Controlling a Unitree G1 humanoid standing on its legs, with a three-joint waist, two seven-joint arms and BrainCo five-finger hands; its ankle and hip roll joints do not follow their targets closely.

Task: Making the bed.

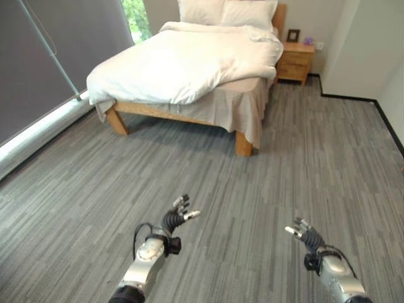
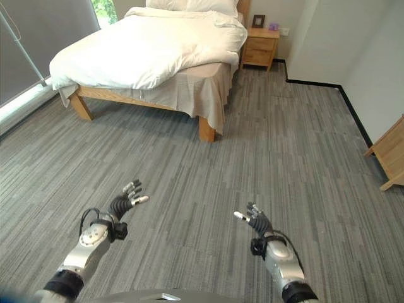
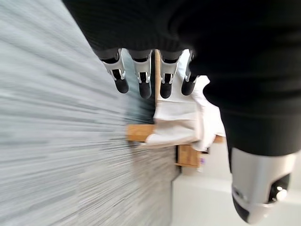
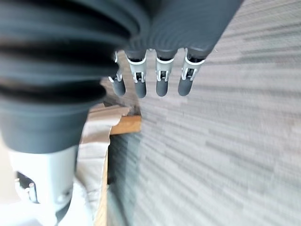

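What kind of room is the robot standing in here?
Most likely a bedroom: a wooden bed with a rumpled white duvet and pillows, and a wooden nightstand beside it, on grey carpet.

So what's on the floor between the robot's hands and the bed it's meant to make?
Only bare grey carpet, as the left eye view shows. Both the left hand and right hand hang open and empty, well short of the bed.
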